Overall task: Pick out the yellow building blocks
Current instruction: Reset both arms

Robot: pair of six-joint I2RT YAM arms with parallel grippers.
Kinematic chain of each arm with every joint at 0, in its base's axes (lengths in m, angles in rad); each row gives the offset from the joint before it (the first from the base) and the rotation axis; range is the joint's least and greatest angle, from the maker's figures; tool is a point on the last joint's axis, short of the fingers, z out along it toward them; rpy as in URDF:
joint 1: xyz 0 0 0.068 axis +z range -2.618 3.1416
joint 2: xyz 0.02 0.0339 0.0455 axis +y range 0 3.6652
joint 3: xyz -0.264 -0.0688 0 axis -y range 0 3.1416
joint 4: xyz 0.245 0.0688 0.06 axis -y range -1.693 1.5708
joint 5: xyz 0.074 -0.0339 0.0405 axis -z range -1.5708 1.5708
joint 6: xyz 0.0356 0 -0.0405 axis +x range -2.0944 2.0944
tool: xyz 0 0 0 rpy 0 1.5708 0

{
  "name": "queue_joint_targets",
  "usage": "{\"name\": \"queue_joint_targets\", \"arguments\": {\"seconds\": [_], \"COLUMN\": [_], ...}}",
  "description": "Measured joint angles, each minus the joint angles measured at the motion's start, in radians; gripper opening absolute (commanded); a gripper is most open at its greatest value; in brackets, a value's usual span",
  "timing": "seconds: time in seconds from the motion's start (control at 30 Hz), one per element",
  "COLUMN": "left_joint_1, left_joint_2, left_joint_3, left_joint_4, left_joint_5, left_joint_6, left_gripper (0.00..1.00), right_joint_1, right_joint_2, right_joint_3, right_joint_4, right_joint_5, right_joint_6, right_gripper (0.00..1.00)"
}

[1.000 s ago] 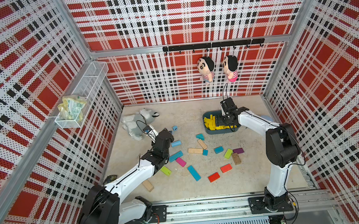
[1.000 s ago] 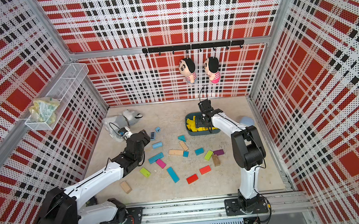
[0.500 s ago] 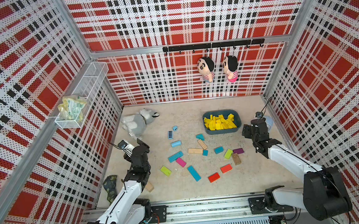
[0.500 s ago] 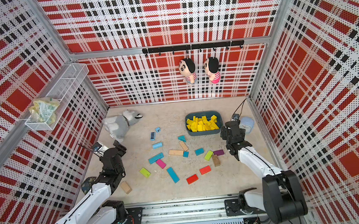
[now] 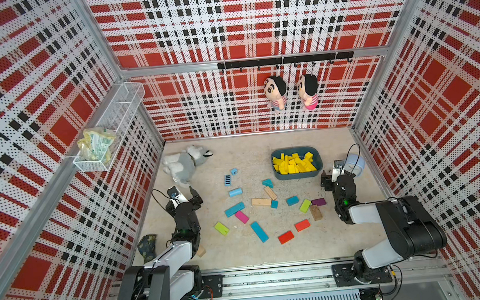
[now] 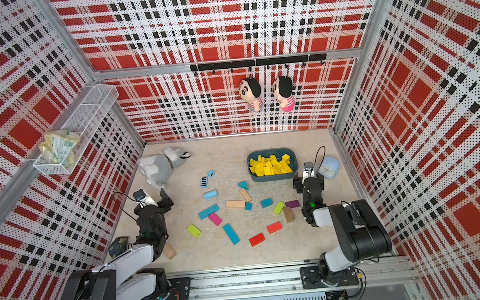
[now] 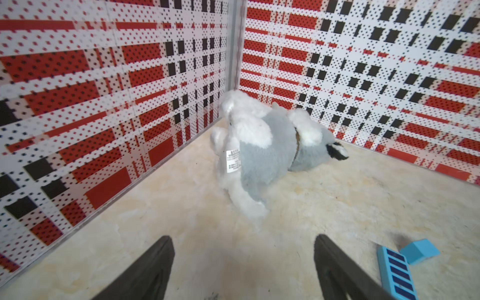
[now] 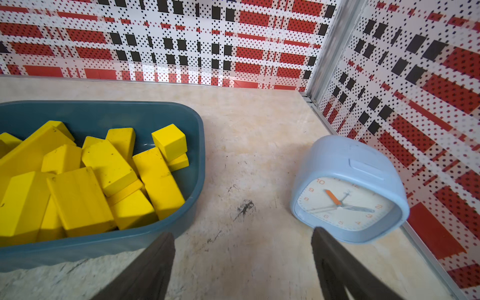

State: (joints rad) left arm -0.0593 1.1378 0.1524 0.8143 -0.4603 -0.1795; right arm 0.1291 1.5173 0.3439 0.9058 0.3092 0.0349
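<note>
All the yellow building blocks (image 5: 294,164) (image 6: 270,166) that I see lie heaped in the dark blue tub (image 5: 296,176) (image 6: 273,178) at the back right. In the right wrist view the yellow building blocks (image 8: 78,181) fill the tub (image 8: 104,114). My right gripper (image 5: 333,177) (image 6: 308,180) (image 8: 241,236) stands open and empty over bare floor, between the tub's near corner and a clock. My left gripper (image 5: 185,194) (image 6: 155,200) (image 7: 242,241) is open and empty near the left wall, facing a plush dog.
A grey-and-white plush dog (image 5: 184,164) (image 7: 259,150) lies in the back left corner. A pale blue clock (image 5: 355,162) (image 8: 348,192) leans by the right wall. Blue, red, green, pink, purple and tan blocks (image 5: 260,231) lie scattered mid-floor. Two blue pieces (image 7: 397,270) lie beside the left gripper.
Both arms have drawn back toward the front. The right gripper left the tub. The left gripper left the middle blocks and its jaws opened wider.
</note>
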Motion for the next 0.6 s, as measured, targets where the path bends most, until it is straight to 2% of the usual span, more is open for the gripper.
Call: {"name": "queue_joint_targets", "arguments": {"seconds": [0.1,0.37,0.47,0.6], "left_joint_1": [0.001,0.008,0.009,0.009], "left_joint_2": [0.072,0.303,0.424,0.44], "left_joint_3": [-0.026,-0.023,-0.029,-0.026], "left_joint_4": [0.13,0.462,0.599,0.65], "left_joint_5": [0.041,0.115,0.148,0.151], "left_joint_6": [0.037,0.11,0.129,0.134], "left_gripper": [0.92,1.0,0.98,0.98], "right_joint_1": [-0.046,-0.066,-0.069,-0.069], "right_joint_2": [0.032,0.047,0.049,0.049], "right_joint_3": [-0.069,-0.065,-0.064,-0.064], "right_joint_4": [0.162,0.222,0.224,0.226], "right_joint_5": [-0.058,-0.07,-0.07,-0.07], "right_joint_6": [0.003,0.024,0.032,0.037], "right_gripper": [1.0,1.0,1.0,1.0]}}
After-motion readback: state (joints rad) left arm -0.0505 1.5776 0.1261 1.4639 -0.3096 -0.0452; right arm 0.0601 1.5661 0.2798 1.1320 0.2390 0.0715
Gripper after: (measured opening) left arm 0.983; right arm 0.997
